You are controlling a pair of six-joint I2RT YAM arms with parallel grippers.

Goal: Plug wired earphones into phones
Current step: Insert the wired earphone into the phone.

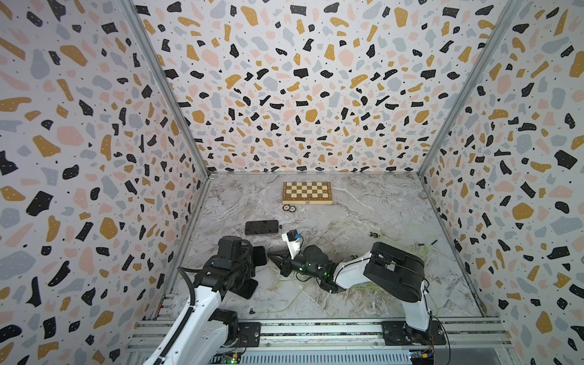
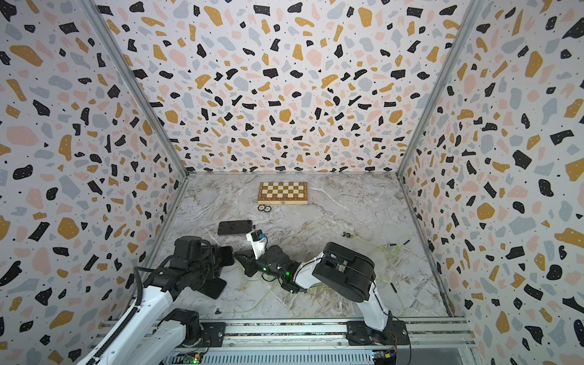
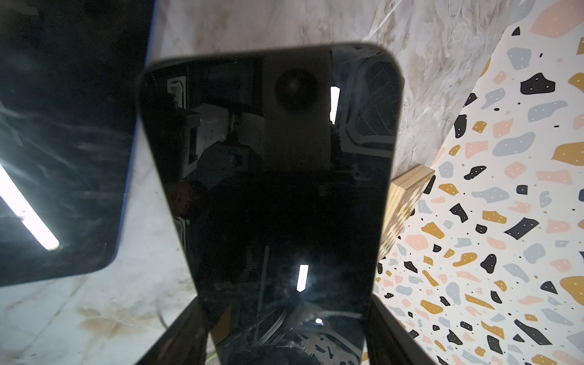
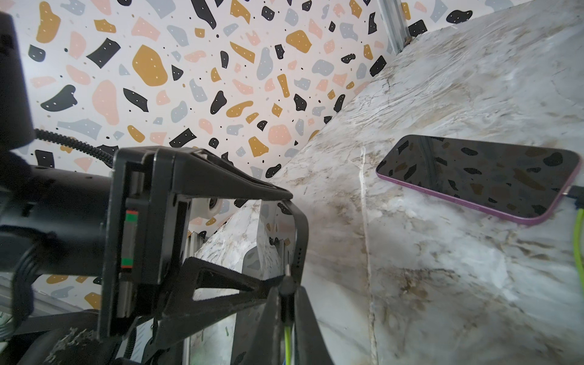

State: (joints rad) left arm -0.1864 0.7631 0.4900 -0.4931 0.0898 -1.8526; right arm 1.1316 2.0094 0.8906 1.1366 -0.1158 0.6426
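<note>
tops: high front, looking down (near-identical pair) | wrists: close, low; both see marble table (image 3: 284, 25)

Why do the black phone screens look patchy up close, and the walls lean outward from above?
Left wrist view: the gripped phone mirrors robot parts and light bars; the second phone carries a white glare streak. Right wrist view: the flat phone reflects the speckled wall. Both top views: wide-lens distortion splays the walls.

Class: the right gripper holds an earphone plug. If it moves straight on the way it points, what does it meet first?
Most likely the end edge of the phone clamped in the left gripper; the plug in the right gripper sits just short of it.
</note>
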